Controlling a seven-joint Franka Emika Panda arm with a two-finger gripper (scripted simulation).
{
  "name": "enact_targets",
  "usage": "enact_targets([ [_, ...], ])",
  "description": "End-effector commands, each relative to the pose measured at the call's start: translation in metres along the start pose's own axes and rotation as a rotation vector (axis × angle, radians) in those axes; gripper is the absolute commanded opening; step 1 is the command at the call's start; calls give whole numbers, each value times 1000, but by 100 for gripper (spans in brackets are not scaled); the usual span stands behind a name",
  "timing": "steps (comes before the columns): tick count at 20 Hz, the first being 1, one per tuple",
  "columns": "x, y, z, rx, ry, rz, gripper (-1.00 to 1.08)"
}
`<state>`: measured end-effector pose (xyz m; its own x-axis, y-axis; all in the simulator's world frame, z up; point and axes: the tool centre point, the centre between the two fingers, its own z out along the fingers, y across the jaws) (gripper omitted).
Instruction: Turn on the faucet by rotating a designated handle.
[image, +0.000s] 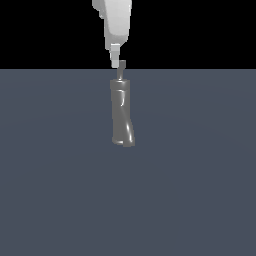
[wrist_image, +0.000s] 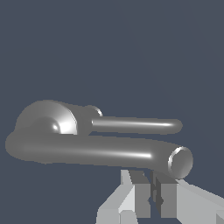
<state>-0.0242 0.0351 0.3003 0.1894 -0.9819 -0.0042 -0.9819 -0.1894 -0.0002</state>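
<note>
Across the flat slate-grey floor (image: 200, 200) you have bare ground on every side of the faucet (image: 122, 115), which stands upright near the middle of the exterior view; behind it the backdrop is plain black. No writing or brand mark shows on anything you see. Your white gripper (image: 120, 65) hangs directly above the column's top, where the thin handle (wrist_image: 135, 125) sits. From the wrist view, its fingers (wrist_image: 142, 199) stand close together, only a narrow slit between them, gripping nothing.
</note>
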Motion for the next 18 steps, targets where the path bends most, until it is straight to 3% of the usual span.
enact_targets([
  [1, 36, 4, 0, 1, 4, 34, -100],
  [5, 57, 7, 0, 0, 4, 38, -100],
  [6, 24, 2, 0, 0, -1, -9, -100],
  [18, 69, -22, 0, 0, 2, 14, -100],
])
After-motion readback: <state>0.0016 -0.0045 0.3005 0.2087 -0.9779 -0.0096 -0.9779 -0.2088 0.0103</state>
